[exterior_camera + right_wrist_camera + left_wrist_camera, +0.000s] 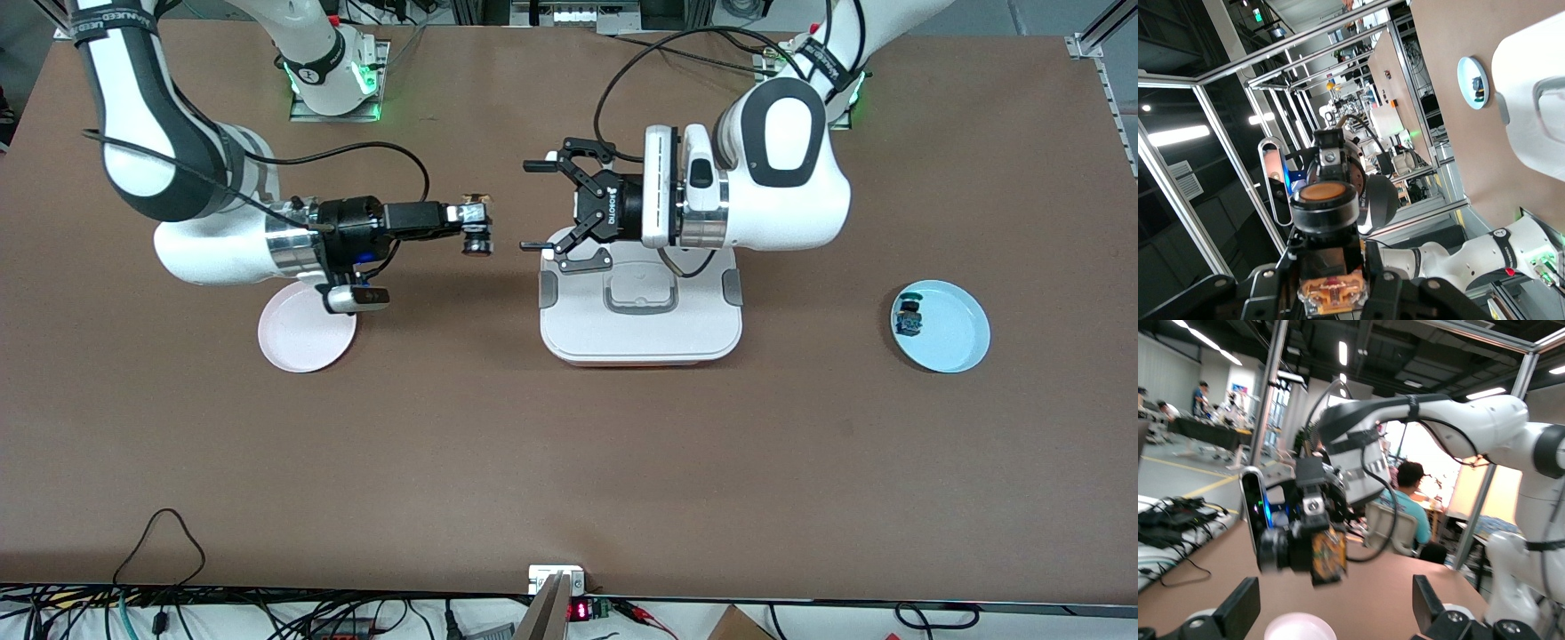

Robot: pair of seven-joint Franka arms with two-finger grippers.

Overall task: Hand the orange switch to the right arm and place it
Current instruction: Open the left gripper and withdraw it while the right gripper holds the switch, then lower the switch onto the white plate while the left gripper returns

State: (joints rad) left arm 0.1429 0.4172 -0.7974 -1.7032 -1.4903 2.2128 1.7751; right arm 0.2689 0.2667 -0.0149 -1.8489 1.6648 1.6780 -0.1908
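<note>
The orange switch [478,240], a small black body with an orange button [1323,193] and gold parts, hangs in the air in my right gripper [474,216], which is shut on it over the bare table. In the right wrist view the black fingers [1386,283] clamp its base. My left gripper [533,205] faces it a short gap away, open and holding nothing. The left wrist view shows the orange switch [1326,552] ahead of the spread left gripper [1331,613], outside its fingers [1239,608].
A white lidded container [640,307] sits under the left wrist. A pink plate [305,336] lies below the right wrist. Toward the left arm's end of the table, a blue plate [951,333] holds a black-and-blue switch [909,317].
</note>
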